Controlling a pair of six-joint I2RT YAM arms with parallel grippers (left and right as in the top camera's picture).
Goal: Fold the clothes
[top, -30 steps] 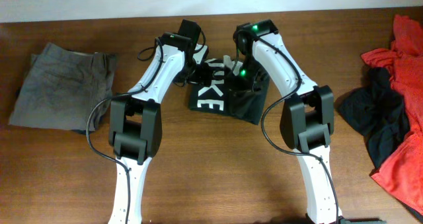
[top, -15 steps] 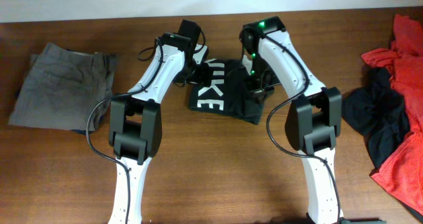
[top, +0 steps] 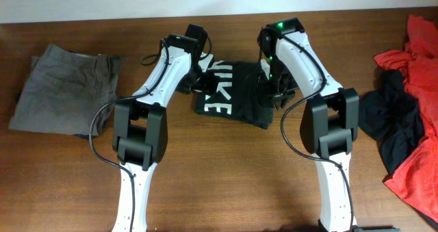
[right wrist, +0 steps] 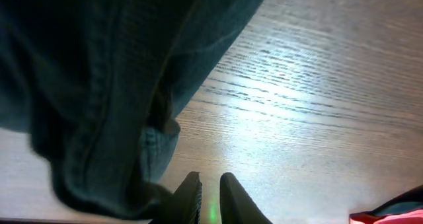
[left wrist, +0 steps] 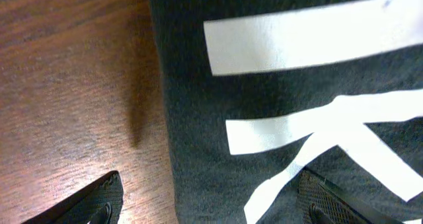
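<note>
A black shirt with white lettering (top: 226, 95) lies folded at the table's back middle. My left gripper (top: 195, 81) is open over the shirt's left edge; in the left wrist view its jaws (left wrist: 211, 201) straddle the shirt (left wrist: 297, 85), one finger over bare wood and one over the lettering. My right gripper (top: 272, 95) is at the shirt's right edge. In the right wrist view its fingers (right wrist: 210, 184) are shut with a thin gap, and dark cloth (right wrist: 99, 85) hangs bunched against the left finger. No cloth shows between the tips.
Folded grey trousers (top: 61, 88) lie at the far left. A heap of red and black clothes (top: 410, 109) lies at the right edge; a red corner shows in the right wrist view (right wrist: 390, 217). Bare wood lies in front of the arms.
My right arm has swung right, from over the shirt's middle to its right edge. The left arm has shifted slightly. The shirt has stayed about where it was.
</note>
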